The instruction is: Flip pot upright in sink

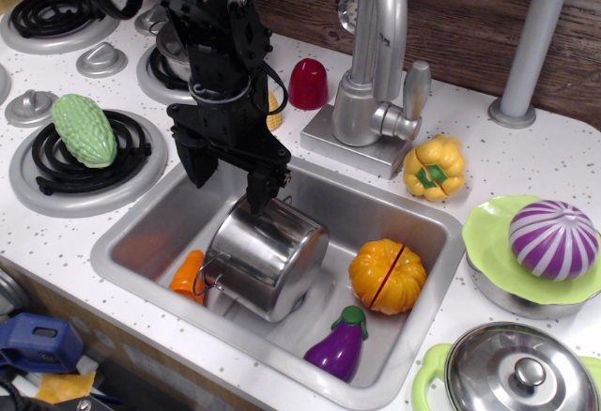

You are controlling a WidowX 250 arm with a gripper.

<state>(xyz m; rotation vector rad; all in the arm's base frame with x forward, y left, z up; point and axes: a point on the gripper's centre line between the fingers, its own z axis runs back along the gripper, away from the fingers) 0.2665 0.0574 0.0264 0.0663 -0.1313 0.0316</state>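
Observation:
The pot (268, 256), shiny steel with a thin wire handle at its lower left, lies tilted on its side in the left half of the sink (141, 237). It rests partly on an orange toy (188, 275). My black gripper (230, 178) hangs over the sink's back left, just above the pot. Its jaws are open and hold nothing. The right finger (261, 190) reaches down to the pot's upper edge, and the left finger (197, 165) hangs free over the basin.
In the sink lie an orange pumpkin (387, 275) and a purple eggplant (340, 341). The faucet (376, 73) stands behind. A green gourd (84, 129) is on the left burner. A yellow pepper (435, 167), a striped onion (554, 239) and a lidded pot (521, 369) are at the right.

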